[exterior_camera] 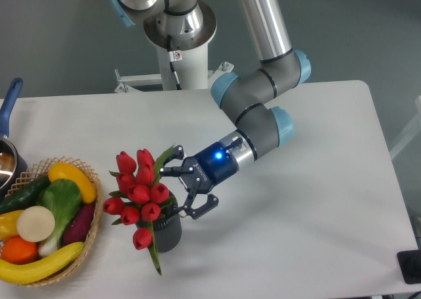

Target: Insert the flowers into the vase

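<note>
A wicker basket [92,210] of fruit and vegetables sits beside a blue-handled pot [8,147] on the white table [316,207].

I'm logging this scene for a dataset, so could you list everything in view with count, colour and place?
flowers: one bunch, red buds with green leaves, standing in the vase, leaning left
vase: one, dark grey, front left-centre of the table
basket: one, wicker, front left edge, filled with produce
banana: one, yellow, at the basket's front
cucumber: one, dark green, basket's back left
orange: one, in the basket's front
pan: one, blue handle, far left edge, partly cut off
table: one, white
dark object: one, bottom right corner, cannot tell what
gripper: one, black, open, just right of the flowers
arm: one, silver and grey with blue caps, reaching from the back
</note>
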Controlling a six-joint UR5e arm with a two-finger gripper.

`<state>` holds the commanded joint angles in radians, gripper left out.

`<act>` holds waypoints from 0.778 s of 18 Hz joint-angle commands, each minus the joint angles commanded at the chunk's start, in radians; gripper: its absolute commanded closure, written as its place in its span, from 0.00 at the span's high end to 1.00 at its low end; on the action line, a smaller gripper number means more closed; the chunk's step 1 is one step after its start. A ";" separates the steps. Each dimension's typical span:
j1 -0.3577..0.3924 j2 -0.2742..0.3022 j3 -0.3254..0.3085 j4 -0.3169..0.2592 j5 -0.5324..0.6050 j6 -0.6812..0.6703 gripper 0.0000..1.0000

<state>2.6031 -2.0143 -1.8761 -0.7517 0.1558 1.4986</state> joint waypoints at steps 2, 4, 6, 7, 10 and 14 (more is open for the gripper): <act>0.034 0.034 -0.002 0.003 0.094 0.008 1.00; 0.061 0.064 -0.002 0.003 0.110 0.006 1.00; 0.097 0.106 0.000 0.003 0.122 0.006 1.00; 0.116 0.124 0.002 0.002 0.136 0.008 1.00; 0.185 0.204 -0.005 0.000 0.310 0.008 1.00; 0.225 0.294 -0.005 -0.005 0.533 0.003 1.00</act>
<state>2.8286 -1.7198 -1.8806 -0.7562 0.6884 1.5018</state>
